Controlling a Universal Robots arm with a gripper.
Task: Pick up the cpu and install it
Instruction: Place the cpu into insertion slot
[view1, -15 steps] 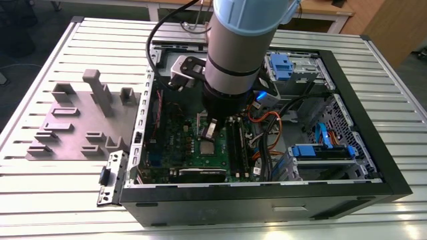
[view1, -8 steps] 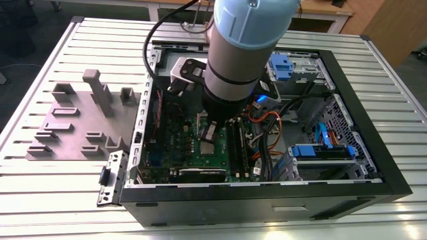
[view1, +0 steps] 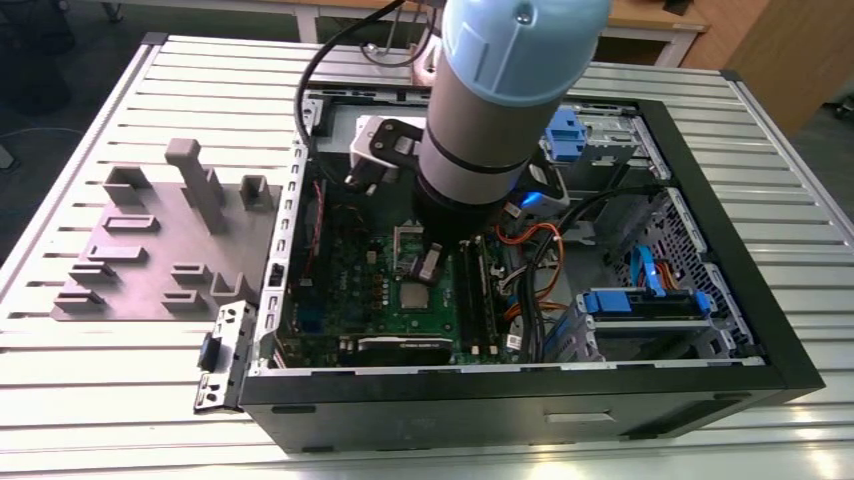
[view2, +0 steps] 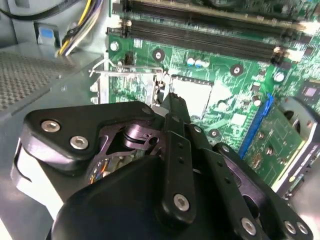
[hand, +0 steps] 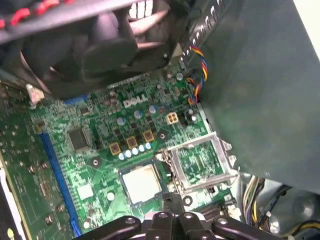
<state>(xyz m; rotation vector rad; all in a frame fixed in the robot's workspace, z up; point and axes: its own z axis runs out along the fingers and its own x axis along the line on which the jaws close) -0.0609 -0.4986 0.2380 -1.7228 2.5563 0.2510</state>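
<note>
The cpu (hand: 142, 182) appears seated in its socket; the frame (view1: 430, 262), at its 12 o'clock in the exterior view, is not yet closed. Jaws of the gripper (hand: 171, 202) are pressed together, empty.

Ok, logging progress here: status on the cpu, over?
gripper low over motherboard, tip by the chip. cpu seated flat, metal frame open beside it. Nothing blocking.

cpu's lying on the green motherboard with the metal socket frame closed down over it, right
Not quite. The socket frame is swung open and lies beside the cpu, not over it. The first wrist view shows the cpu's pale top uncovered. The rest holds: it does lie on the green motherboard.
</note>
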